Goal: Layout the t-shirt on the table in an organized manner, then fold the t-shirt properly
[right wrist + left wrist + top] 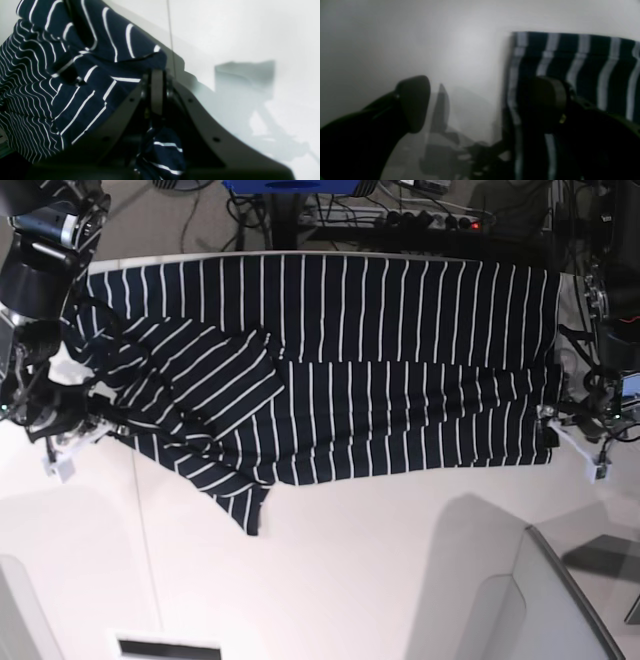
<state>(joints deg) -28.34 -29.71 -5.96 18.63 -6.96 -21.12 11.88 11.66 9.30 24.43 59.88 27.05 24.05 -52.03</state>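
Note:
The dark navy t-shirt (330, 370) with thin white stripes lies spread across the far half of the white table (350, 560). One side is folded over, with a flap trailing toward the front (245, 500). At the shirt's right edge my left gripper (572, 442) stands open. In the left wrist view its fingers (415, 102) are wide apart, one over bare table (395, 37) and the other over the shirt's corner (582, 57). My right gripper (157, 92) is shut on a bunch of the t-shirt (75, 87) at its left edge (75, 435).
Cables and a power strip (430, 218) lie beyond the table's far edge. A thin seam line (171, 37) crosses the tabletop. Grey curved panels stand at the front right (570, 600) and front left (20, 600).

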